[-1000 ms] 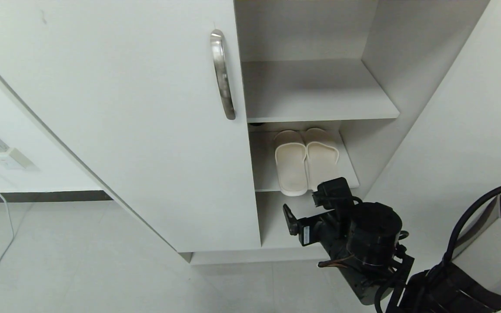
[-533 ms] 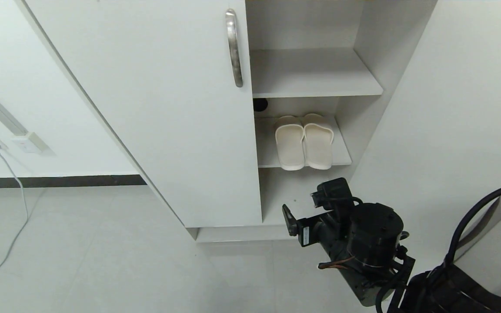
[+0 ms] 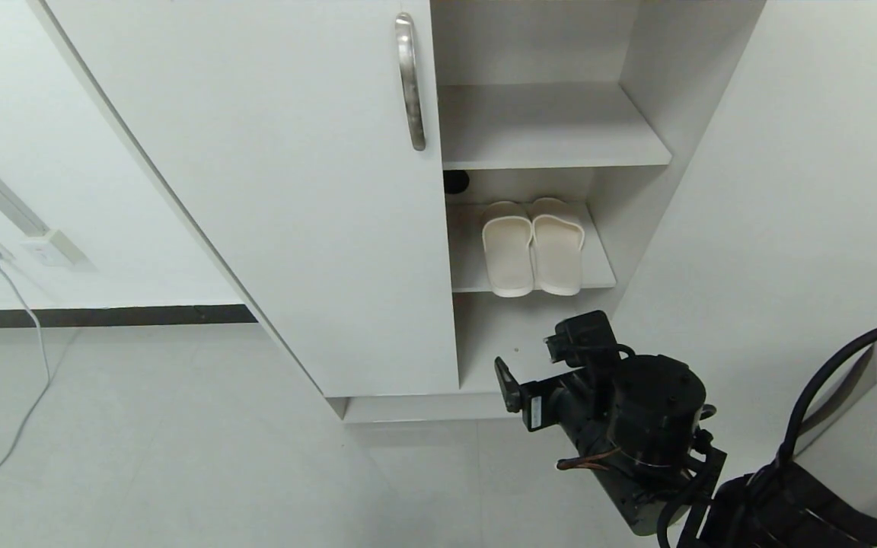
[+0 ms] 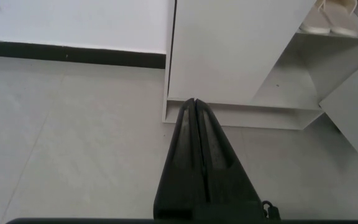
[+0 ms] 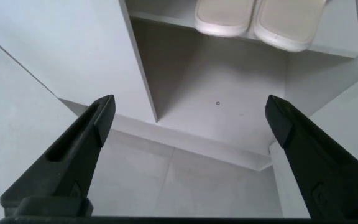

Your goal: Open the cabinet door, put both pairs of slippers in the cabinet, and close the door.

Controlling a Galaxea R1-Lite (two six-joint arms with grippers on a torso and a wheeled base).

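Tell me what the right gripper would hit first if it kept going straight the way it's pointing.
Probably the floor of the cabinet's bottom compartment, under the slippers; the open right gripper frames it. Depth is unclear.

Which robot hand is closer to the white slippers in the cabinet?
Right. The right gripper hangs open just in front of and below the shelf holding the slippers. The left gripper, shut, is farther back over the floor, facing the bottom corner of the door.
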